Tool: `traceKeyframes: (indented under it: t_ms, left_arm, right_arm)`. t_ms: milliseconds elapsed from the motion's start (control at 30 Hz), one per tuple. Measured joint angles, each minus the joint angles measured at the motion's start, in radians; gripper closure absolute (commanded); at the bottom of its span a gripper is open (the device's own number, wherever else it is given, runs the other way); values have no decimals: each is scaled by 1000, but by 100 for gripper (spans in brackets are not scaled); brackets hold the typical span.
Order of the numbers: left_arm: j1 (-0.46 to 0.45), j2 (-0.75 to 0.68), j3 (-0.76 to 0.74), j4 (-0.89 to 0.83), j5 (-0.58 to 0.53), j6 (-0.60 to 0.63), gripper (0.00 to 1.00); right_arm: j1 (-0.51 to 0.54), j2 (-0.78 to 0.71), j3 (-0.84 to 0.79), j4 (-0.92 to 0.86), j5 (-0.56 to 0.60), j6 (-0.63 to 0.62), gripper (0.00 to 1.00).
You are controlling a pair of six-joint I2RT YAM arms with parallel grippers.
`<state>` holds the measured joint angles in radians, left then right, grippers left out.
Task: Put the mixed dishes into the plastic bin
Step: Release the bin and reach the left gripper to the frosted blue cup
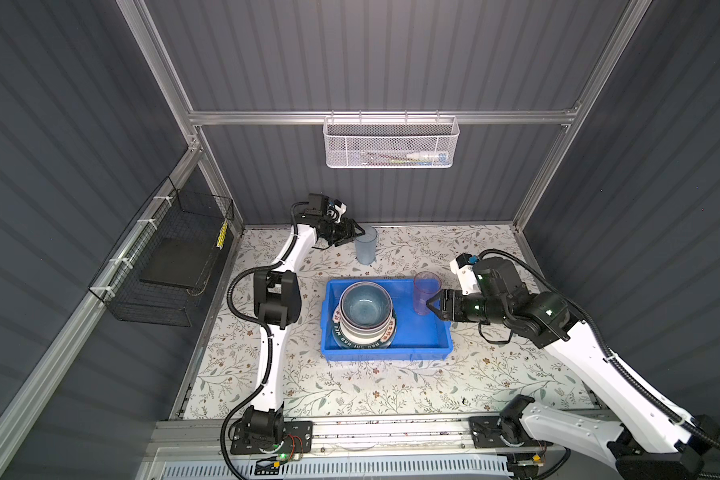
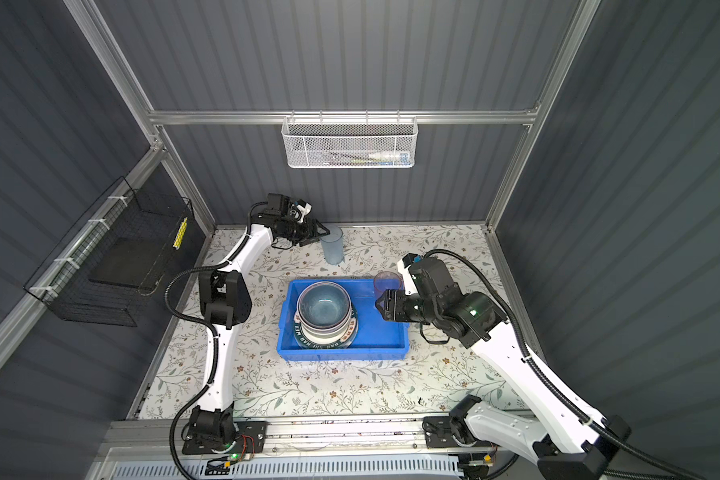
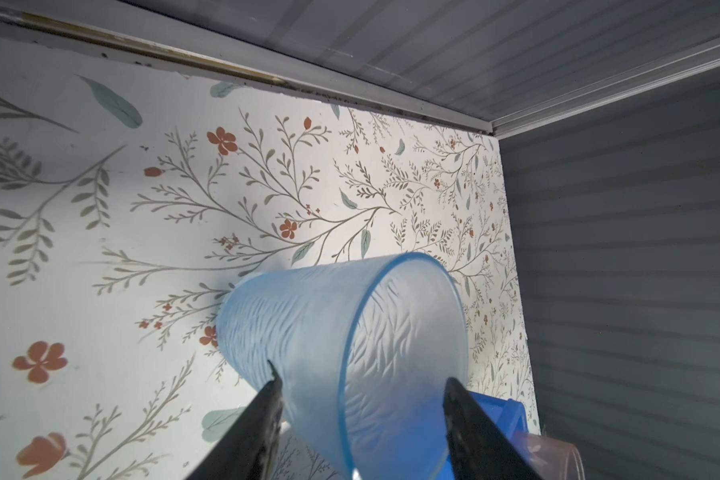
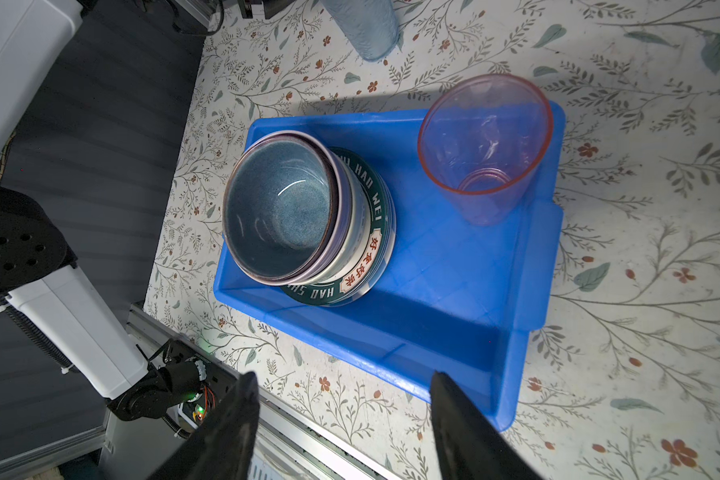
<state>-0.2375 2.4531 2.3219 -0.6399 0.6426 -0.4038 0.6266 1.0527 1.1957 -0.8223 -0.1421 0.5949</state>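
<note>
The plastic bin [image 1: 385, 355] [image 2: 341, 353] [image 4: 433, 316], bright blue, sits mid-table. On its left side stand stacked dishes: a dark-blue bowl [image 1: 366, 305] [image 4: 279, 208] nested in other bowls on a plate with a dark lettered rim [image 4: 375, 216]. A pink tumbler [image 1: 425, 291] [image 2: 387, 282] [image 4: 485, 149] stands upright in the bin's far right corner. My right gripper [image 1: 431, 304] [image 4: 344, 376] is open and empty just beside it. Behind the bin a blue tumbler [image 1: 366, 247] [image 3: 329, 332] stands on the table, with my left gripper [image 1: 360, 232] [image 3: 361, 375] closing around its upper part.
The back wall runs close behind the left gripper. A white mesh basket [image 1: 391, 143] hangs on that wall. A black wire basket [image 1: 171, 266] hangs on the left wall. Floral table [image 1: 391, 386] stretches in front of the bin.
</note>
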Motion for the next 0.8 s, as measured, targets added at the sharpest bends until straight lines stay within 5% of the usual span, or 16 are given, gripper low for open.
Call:
traceKeyframes:
  t_ms: [467, 800]
  left_arm:
    - [-39, 6, 6, -179, -200, 98, 65]
    - [-44, -33, -12, -225, -247, 124, 86]
  right_arm:
    - [0, 3, -6, 7, 14, 2, 35]
    - [0, 9, -13, 10, 33, 8, 38]
